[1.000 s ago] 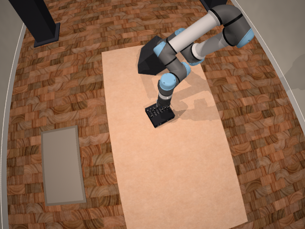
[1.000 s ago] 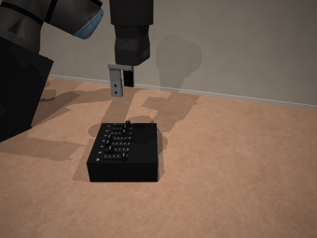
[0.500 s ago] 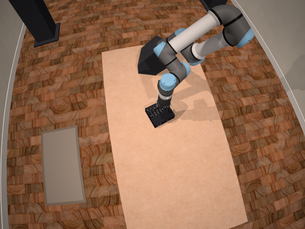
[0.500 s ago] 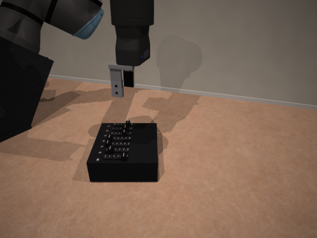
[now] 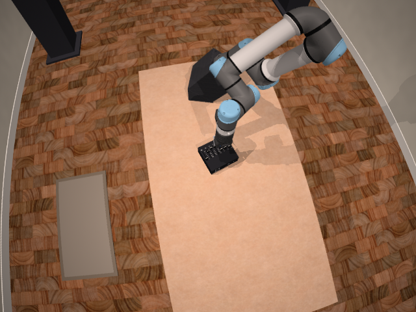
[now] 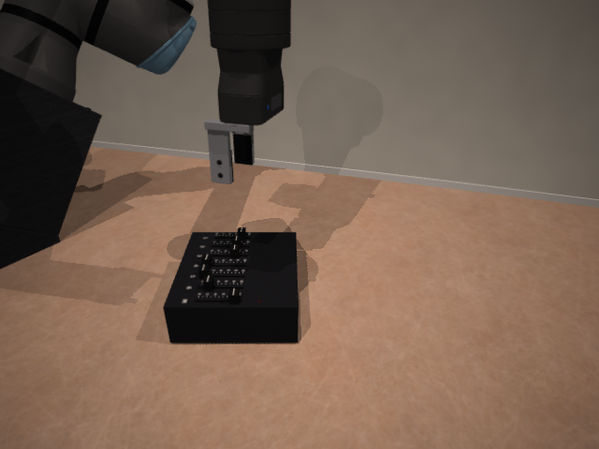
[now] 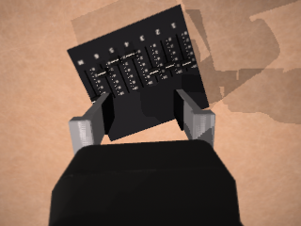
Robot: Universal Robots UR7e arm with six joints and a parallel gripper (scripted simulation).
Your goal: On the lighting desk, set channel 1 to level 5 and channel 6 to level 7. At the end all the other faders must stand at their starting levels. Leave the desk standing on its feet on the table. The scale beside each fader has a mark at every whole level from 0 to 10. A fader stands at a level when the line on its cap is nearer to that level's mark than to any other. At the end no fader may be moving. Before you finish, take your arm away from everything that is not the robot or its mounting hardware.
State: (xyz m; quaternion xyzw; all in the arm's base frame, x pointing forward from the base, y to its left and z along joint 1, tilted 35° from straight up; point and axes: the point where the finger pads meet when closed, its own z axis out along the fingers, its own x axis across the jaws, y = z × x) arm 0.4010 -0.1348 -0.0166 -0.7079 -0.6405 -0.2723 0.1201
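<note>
The lighting desk [image 6: 232, 284] is a small black box standing flat on the tan table. It also shows in the overhead view [image 5: 218, 156] and in the wrist view [image 7: 136, 80]. Several faders run side by side on its top, with caps at different heights along their scales; the farthest cap [image 6: 240, 233] stands toward the desk's right side. My gripper [image 6: 231, 159] is open and empty. It hangs well above the desk's far edge, clear of all caps. In the wrist view the fingers frame the blank part of the panel below the fader rows.
The arm's black base block [image 6: 34, 179] stands at the left, close to the desk. A black pedestal [image 5: 55, 30] and a grey mat [image 5: 85, 225] are on the wooden floor beyond the table. A grey wall closes the back.
</note>
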